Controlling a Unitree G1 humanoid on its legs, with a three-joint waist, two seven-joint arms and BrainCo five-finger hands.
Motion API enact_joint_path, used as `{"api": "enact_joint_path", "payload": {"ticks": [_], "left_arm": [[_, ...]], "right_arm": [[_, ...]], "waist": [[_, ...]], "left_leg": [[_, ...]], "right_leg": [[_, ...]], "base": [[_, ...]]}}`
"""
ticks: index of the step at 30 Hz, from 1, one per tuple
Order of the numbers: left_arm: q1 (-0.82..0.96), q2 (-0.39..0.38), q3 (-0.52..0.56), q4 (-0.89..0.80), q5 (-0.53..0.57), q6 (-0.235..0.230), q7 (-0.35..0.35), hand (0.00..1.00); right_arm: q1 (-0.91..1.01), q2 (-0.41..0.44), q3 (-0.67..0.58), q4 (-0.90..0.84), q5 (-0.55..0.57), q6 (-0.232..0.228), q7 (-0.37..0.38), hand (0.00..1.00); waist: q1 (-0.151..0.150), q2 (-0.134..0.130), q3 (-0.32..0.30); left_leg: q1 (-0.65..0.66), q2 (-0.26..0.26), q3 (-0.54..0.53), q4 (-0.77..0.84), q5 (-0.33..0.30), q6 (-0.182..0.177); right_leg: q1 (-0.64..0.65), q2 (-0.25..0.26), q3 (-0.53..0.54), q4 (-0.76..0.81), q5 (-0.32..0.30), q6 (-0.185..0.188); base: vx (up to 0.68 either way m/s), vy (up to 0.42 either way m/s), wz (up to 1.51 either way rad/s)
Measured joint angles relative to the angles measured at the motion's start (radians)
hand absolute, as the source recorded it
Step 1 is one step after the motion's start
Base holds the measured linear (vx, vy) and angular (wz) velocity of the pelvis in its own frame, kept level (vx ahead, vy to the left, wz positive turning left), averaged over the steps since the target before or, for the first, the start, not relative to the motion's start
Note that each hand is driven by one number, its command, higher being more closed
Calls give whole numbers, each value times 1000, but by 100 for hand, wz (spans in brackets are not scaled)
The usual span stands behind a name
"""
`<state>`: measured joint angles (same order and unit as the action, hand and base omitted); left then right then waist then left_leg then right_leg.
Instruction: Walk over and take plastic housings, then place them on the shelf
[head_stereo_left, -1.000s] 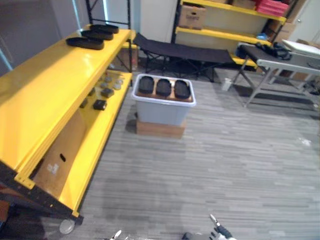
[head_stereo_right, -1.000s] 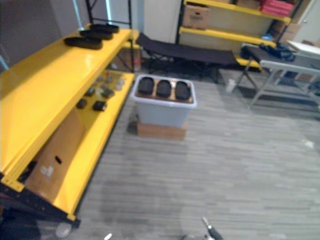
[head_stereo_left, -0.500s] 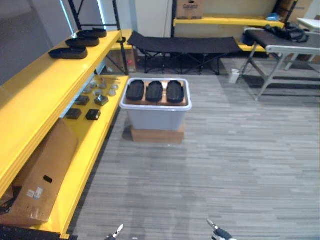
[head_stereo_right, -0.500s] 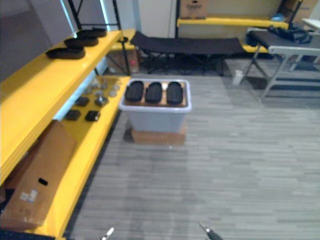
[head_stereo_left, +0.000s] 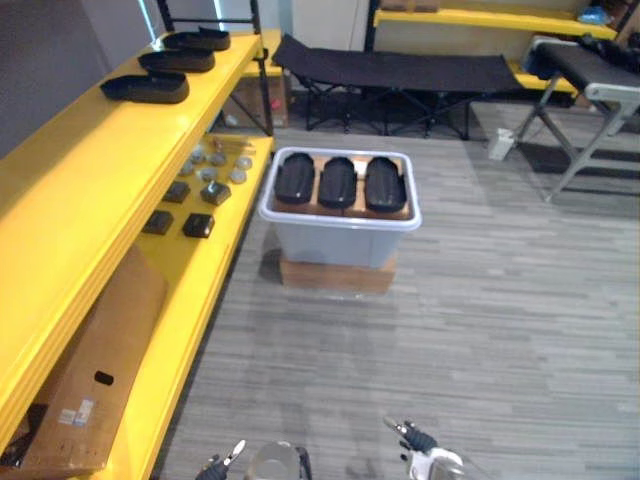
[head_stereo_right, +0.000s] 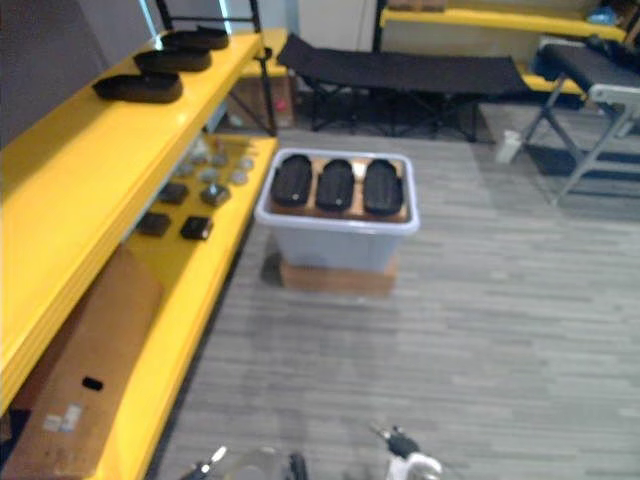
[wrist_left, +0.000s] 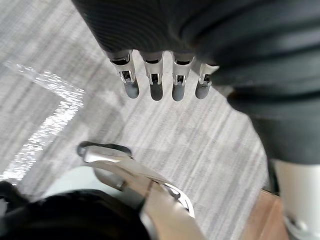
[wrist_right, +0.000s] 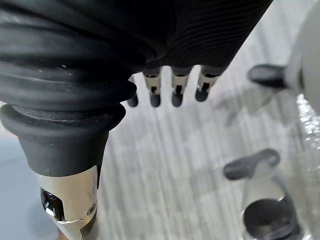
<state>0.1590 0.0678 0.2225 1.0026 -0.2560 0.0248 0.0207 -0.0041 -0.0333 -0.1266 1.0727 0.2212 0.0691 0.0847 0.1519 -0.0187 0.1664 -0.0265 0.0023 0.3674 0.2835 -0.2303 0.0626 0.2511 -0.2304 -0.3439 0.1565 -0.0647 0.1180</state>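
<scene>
Drawn nearer to bin (head_stereo_left: 340, 232) of plastic housings (head_stereo_left: 338, 183) on wooden box (head_stereo_left: 337, 274) beside yellow shelf (head_stereo_left: 90, 165), more at its top's far end, plank floor (head_stereo_left: 490, 330), left hand (wrist_left: 155, 82) and right hand (wrist_right: 177, 89) straight-fingered, empty.

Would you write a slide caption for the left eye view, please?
Three black plastic housings rest atop a grey plastic bin beside a yellow shelf carrying three more.

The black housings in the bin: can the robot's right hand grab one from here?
Probably not yet: the housings lie in the bin across open floor, far from the right hand. Nothing blocks the way.
</scene>
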Motion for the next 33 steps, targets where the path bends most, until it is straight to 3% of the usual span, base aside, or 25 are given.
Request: {"api": "enact_joint_path", "payload": {"ticks": [2, 3, 4, 6, 8, 10, 12, 14, 15, 16, 17, 19, 21, 23, 24, 25, 26, 27, 28, 31, 32, 33], "left_arm": [[7, -2, -15, 11, 0, 0, -1, 0], [16, 10, -26, 12, 0, 0, 0, 0], [20, 28, -38, 12, 0, -2, 1, 0], [16, 39, -52, 22, -1, -2, 6, 0], [2, 44, -78, 36, -20, -4, 10, 0], [-23, 38, -89, 36, -55, -4, 16, 0], [-41, 27, -86, 33, -61, -4, 16, 0], [-46, 22, -66, 14, -56, -4, 13, 0], [-44, 22, -58, 11, -49, -4, 12, 0], [-44, 1, -36, 20, -40, -1, 11, 0], [-46, -23, -22, 19, -28, -2, 6, 0], [-51, -49, 3, 18, -15, -1, 7, 0], [-50, -50, 15, 18, -54, 5, 9, 0], [-42, -63, 75, -2, -97, 21, 18, 0], [-42, -67, 98, -6, -98, 21, 19, 0], [-40, -81, 135, -18, -99, 21, 22, 0], [-39, -83, 140, -19, -99, 22, 24, 0], [-38, -86, 152, -19, -98, 25, 29, 0], [-35, -87, 149, -17, -97, 28, 29, 0], [-19, -79, 144, -19, -77, 29, 23, 0], [-19, -75, 124, -19, -60, 27, 23, 0], [-21, -71, 113, -18, -50, 25, 20, 0]], "right_arm": [[17, -12, -23, 8, 3, 2, -2, 0], [17, -15, -32, 6, 6, 1, -3, 0], [15, -14, -51, 11, 20, -4, -3, 0], [15, -14, -78, 16, 20, -3, -4, 0], [-1, -13, -104, 18, 14, -6, -4, 0], [-9, -14, -131, 28, -2, -7, -4, 0], [-7, -14, -149, 22, -4, -6, -6, 0], [2, -6, -148, 10, 0, -4, -6, 0], [3, -2, -148, 7, 1, -5, -6, 0], [3, -3, -149, 7, 1, -4, -7, 0], [1, -13, -150, 6, 2, 0, -9, 0], [-4, -21, -160, 2, 3, 2, -11, 0], [0, -18, -165, 2, 19, 3, -14, 0], [18, -12, -164, 5, 40, 7, -20, 0], [22, -11, -164, 6, 40, 10, -19, 0], [27, -13, -164, 5, 39, 17, -20, 0], [29, -18, -164, 5, 37, 18, -20, 0], [30, -24, -166, 4, 32, 17, -20, 0], [31, -23, -176, 7, 27, 17, -20, 0], [40, -10, -207, 6, 41, 14, -24, 0], [41, -9, -206, -1, 42, 12, -30, 0], [42, -8, -206, -8, 42, 11, -42, 0]], "waist": [[-5, 19, -15], [-11, 16, -15], [-27, -8, -17], [-37, -17, -22], [-60, -6, -23], [-68, 9, -15], [-78, 16, -10], [-80, 0, -2], [-80, -6, -1], [-78, 3, 2], [-73, 27, -3], [-70, 50, 2], [-74, 43, -3], [-72, 33, -11], [-72, 31, -12], [-66, 32, -10], [-62, 38, -9], [-57, 55, -7], [-55, 57, -7], [-52, 47, -10], [-54, 51, -12], [-50, 52, -8]], "left_leg": [[70, -17, -5, -74, 11, -4], [102, -33, -10, -98, 14, 0], [155, -56, -26, -126, 22, 10], [212, -68, -41, -166, 18, 4], [226, -53, -67, -182, 17, 0], [232, -28, -107, -175, 14, -9], [238, -8, -146, -172, -1, -32], [256, 3, -182, -170, -35, -70], [264, 4, -195, -167, -48, -80], [293, 28, -212, -170, -66, -100], [293, 58, -221, -168, -64, -104], [305, 87, -222, -167, -47, -123], [304, 99, -227, -131, -21, -119], [220, 124, -265, 98, -9, -131], [168, 133, -280, 207, 6, -153], [61, 160, -297, 429, 75, -180], [13, 182, -306, 535, 107, -190], [-62, 221, -293, 672, 98, -183], [-95, 242, -264, 702, 79, -175], [-131, 237, -149, 437, 24, -155], [-128, 207, -128, 213, 53, -151], [-123, 187, -117, 93, 99, -121]], "right_leg": [[-154, -57, 53, 376, -6, 13], [-221, -82, 75, 550, 3, 29], [-269, -115, 59, 705, -19, 13], [-323, -115, 19, 780, -109, -7], [-370, -67, -27, 662, -169, -22], [-392, 16, -39, 380, -162, -40], [-406, 61, -33, 183, -83, -67], [-439, 76, -2, 19, 64, -58], [-438, 74, 3, 12, 119, -59], [-422, 96, -6, 37, 154, -99], [-427, 118, -17, 61, 111, -114], [-425, 137, -31, 99, 55, -126], [-412, 137, -43, 129, 6, -129], [-354, 146, -65, 105, -26, -127], [-336, 151, -70, 91, -29, -127], [-292, 168, -72, 53, -30, -127], [-267, 181, -73, 31, -29, -127], [-215, 199, -73, 1, -31, -126], [-180, 201, -77, -17, -21, -122], [-104, 167, -67, -73, -10, -92], [-102, 152, -61, -78, -11, -71], [-99, 141, -52, -72, -13, -48]], "base": [[154, 185, 7], [242, 129, 27], [207, 40, 30], [56, -37, 32], [-89, -39, 45], [-150, -51, 60], [-119, -93, 61], [-20, -182, 45], [181, -284, 34], [326, -313, 26], [353, -307, 17], [283, -223, 8], [253, -180, 17], [271, -169, 24], [264, -134, 21], [212, -80, 9], [258, -37, -3], [244, 10, -7], [296, 49, -11], [27, 100, -11], [-187, 198, -10], [-22, 207, -10]]}}
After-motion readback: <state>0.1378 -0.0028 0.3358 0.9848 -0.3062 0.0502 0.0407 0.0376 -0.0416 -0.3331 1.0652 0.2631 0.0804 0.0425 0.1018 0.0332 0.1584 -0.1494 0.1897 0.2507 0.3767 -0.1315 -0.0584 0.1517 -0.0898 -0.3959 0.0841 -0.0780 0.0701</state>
